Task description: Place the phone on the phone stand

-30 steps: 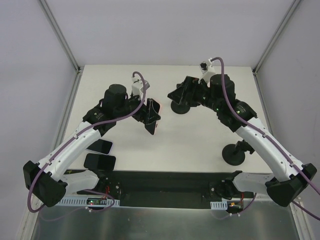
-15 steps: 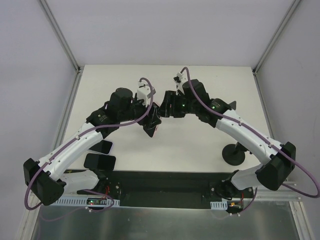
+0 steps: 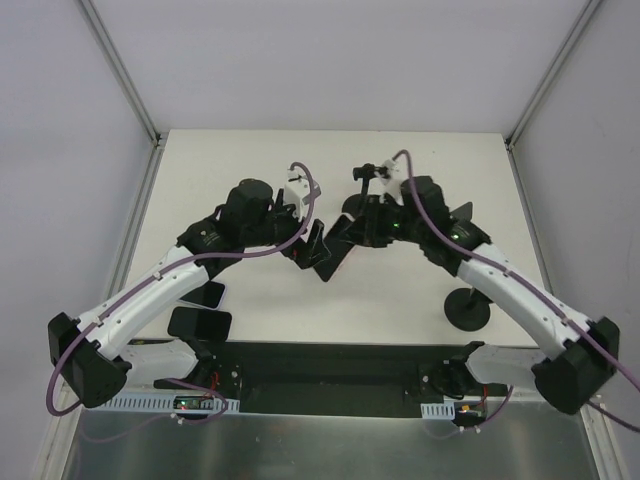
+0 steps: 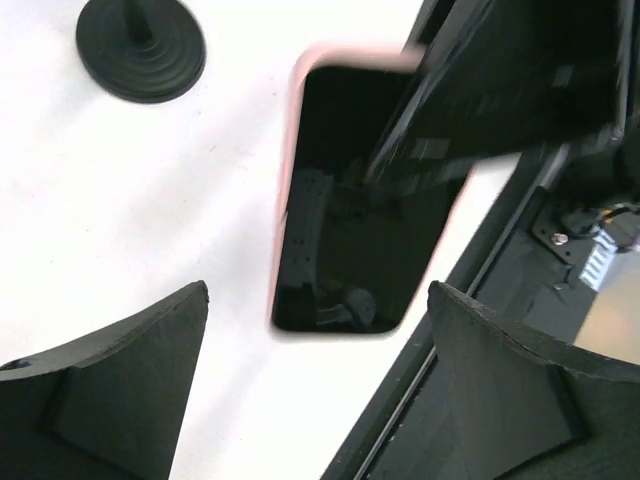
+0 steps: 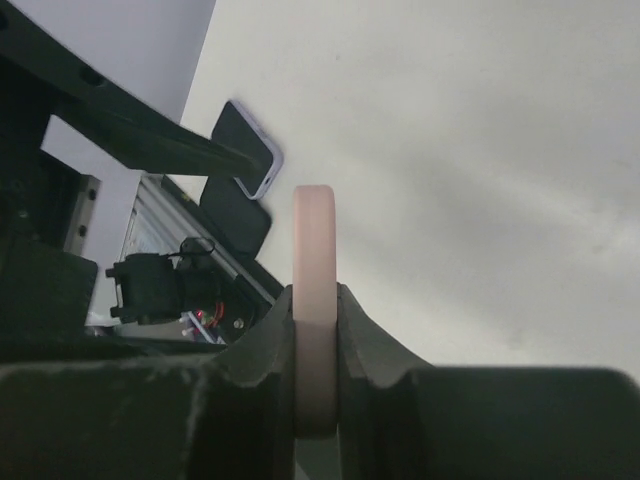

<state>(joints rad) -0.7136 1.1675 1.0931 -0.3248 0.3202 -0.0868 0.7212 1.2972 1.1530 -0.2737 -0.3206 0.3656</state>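
Both arms bent inward, wrists close together. Left gripper (image 4: 318,292): jaws spread wide, holding nothing. Right gripper (image 5: 315,300): jaws clamped on edge of phone (image 5: 313,225).

Two dark phones (image 3: 199,323) on table (image 3: 400,290)

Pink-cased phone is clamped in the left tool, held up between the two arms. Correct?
Not quite: the right tool is the one clamped on the pink-cased phone. The right wrist view shows the case's edge pinched between its fingers. In the left wrist view the left tool stands open, its fingers clear of the phone. The phone is held up between the two arms, as you said.
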